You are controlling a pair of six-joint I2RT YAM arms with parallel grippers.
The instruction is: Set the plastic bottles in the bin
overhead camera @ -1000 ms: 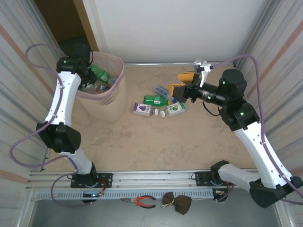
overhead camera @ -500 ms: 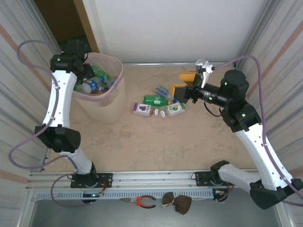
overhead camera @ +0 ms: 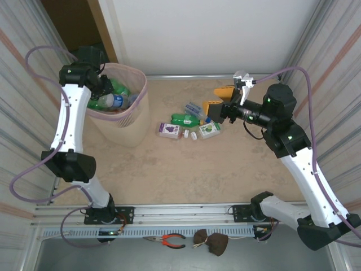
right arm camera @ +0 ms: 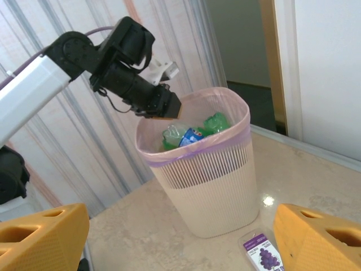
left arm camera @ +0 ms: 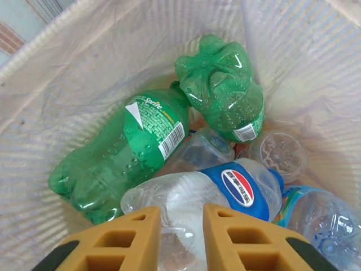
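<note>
The pink bin (overhead camera: 141,84) stands at the far left and holds several plastic bottles. Two green ones (left arm camera: 130,147) (left arm camera: 223,84) lie in it, and a clear one with a blue label (left arm camera: 237,189) rests on top. My left gripper (left arm camera: 181,214) hangs just above that clear bottle, its fingers drawn near together with nothing between them. It sits over the bin's opening. More bottles lie mid-table: a green one (overhead camera: 185,119) and a clear one (overhead camera: 193,107). My right gripper (overhead camera: 217,99) hovers open beside them, holding nothing (right arm camera: 180,226).
A purple-labelled flat pack (overhead camera: 169,130) and a green-labelled one (overhead camera: 208,130) lie by the bottles, with two white caps (overhead camera: 190,135) between them. Corrugated walls close in on both sides. Pliers (overhead camera: 169,241) lie on the front rail.
The clear blue-labelled bottle has left my left gripper and now lies in the bin. That gripper opened, then drew its fingers together. The right arm has not moved.
</note>
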